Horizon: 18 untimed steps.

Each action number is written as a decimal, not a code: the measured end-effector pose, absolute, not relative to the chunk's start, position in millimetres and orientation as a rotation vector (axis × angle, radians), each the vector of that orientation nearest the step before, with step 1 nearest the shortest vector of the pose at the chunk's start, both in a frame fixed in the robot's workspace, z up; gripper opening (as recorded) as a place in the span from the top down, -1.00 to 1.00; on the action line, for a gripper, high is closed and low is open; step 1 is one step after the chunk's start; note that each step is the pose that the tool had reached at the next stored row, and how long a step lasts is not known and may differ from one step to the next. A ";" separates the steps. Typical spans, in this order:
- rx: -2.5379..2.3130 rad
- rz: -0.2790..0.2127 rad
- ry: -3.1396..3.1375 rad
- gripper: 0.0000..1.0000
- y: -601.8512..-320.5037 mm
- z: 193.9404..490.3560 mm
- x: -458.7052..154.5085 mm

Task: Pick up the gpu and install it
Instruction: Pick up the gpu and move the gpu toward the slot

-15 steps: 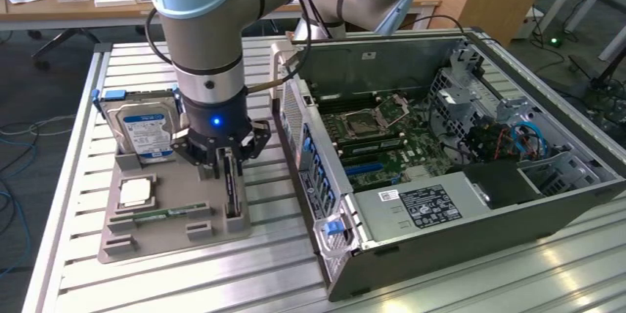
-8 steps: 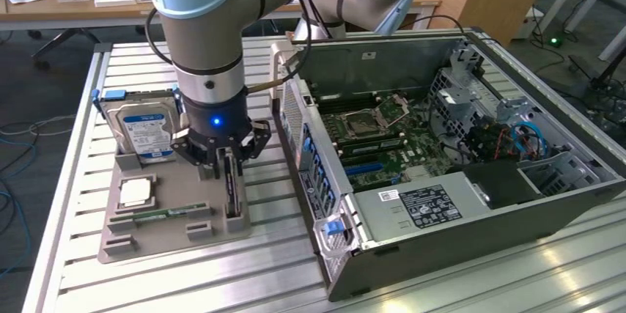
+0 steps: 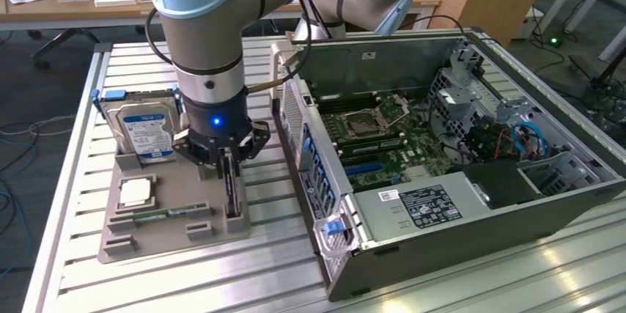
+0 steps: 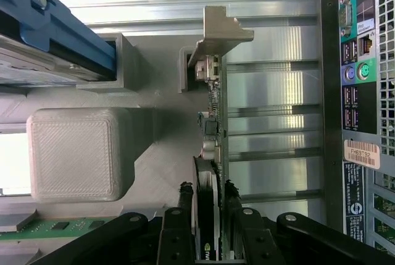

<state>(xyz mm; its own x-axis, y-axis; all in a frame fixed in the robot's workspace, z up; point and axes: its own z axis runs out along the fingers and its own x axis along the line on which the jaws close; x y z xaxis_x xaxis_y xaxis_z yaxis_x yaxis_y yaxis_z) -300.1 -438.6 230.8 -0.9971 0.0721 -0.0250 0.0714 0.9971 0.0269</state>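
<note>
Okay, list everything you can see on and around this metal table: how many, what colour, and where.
thin flat green-and-dark gpu card with silver end bracket: one, standing on edge in a tray slot
boxy silver hard drive with blue-white label: one, upright at the tray's far end
square silver processor chip: one, flat on the tray
narrow green memory stick: one, on edge beside the chip
grey plastic holder tray: one, exterior view's left of the case
dark open computer case: one, on its side, motherboard exposed
slatted silver table: one, under everything
grey-and-blue robot arm: one, reaching down over the tray
black gripper: one, down at the gpu card
</note>
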 end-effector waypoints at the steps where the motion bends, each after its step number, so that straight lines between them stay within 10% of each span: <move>1: 0.112 0.040 3.113 0.34 -438.6 230.8 -300.1; 18: 0.112 0.040 3.113 0.34 -438.6 230.8 -298.1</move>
<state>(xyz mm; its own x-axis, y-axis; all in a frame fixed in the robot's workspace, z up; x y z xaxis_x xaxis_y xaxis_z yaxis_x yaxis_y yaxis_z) -298.1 -438.6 230.8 -0.9971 0.0721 -0.0250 0.0714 0.9971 0.0269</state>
